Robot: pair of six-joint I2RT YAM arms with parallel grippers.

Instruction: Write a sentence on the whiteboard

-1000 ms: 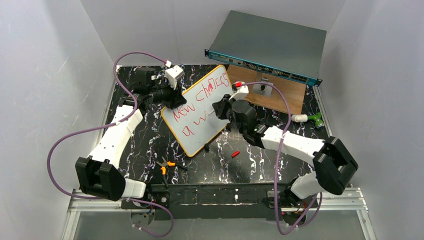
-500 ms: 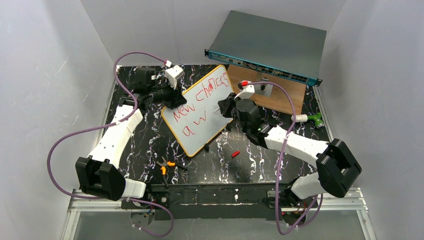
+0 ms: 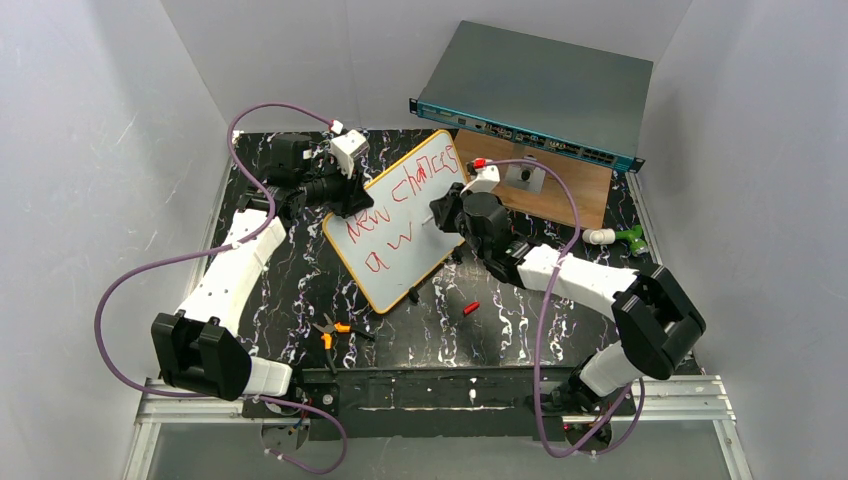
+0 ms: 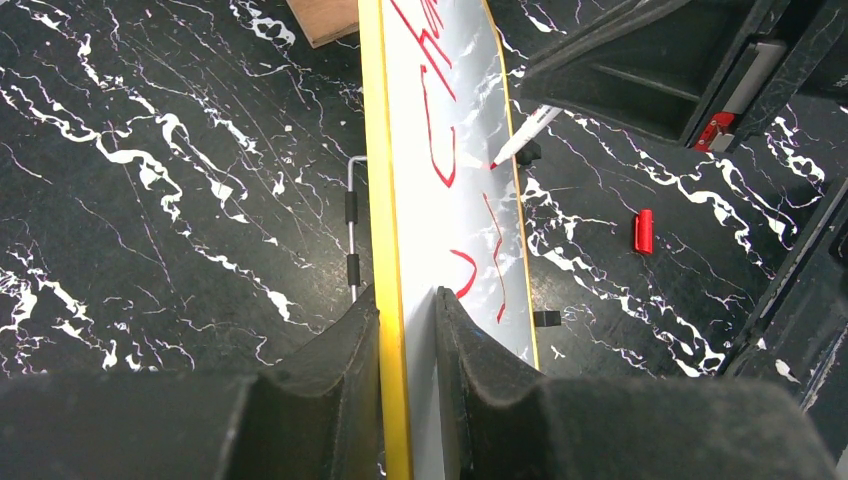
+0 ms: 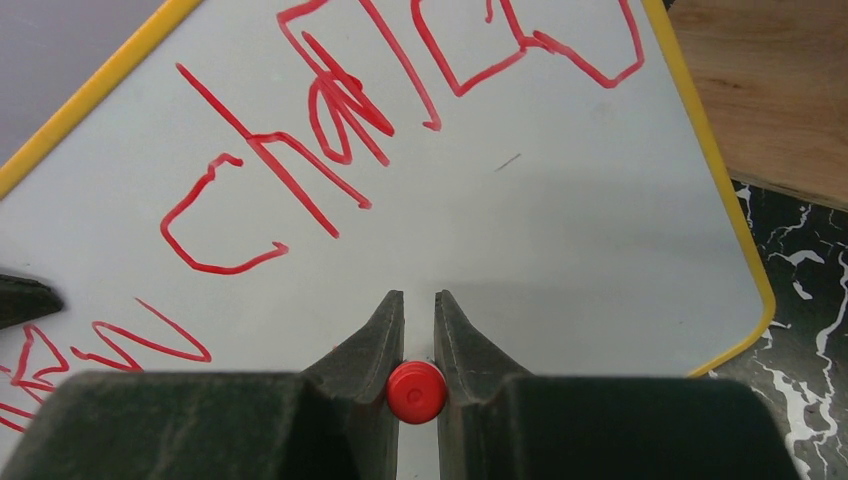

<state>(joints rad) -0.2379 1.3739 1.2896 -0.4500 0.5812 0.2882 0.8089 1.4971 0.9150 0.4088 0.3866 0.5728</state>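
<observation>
The left arm [image 3: 235,265] and the right arm [image 3: 580,278] look alike, with smooth white shell links joined by blocky black joint housings. A purple cable [image 3: 280,105] loops loosely along each. A white boxy camera module [image 3: 348,152] sits at the left wrist. The fingers [image 4: 320,385] are matte dark grey wedges, possibly rubber-faced.

Orange-handled pliers [image 3: 331,331], red cap [image 3: 471,307], wooden board [image 3: 578,195], grey rack unit [image 3: 545,85].
</observation>
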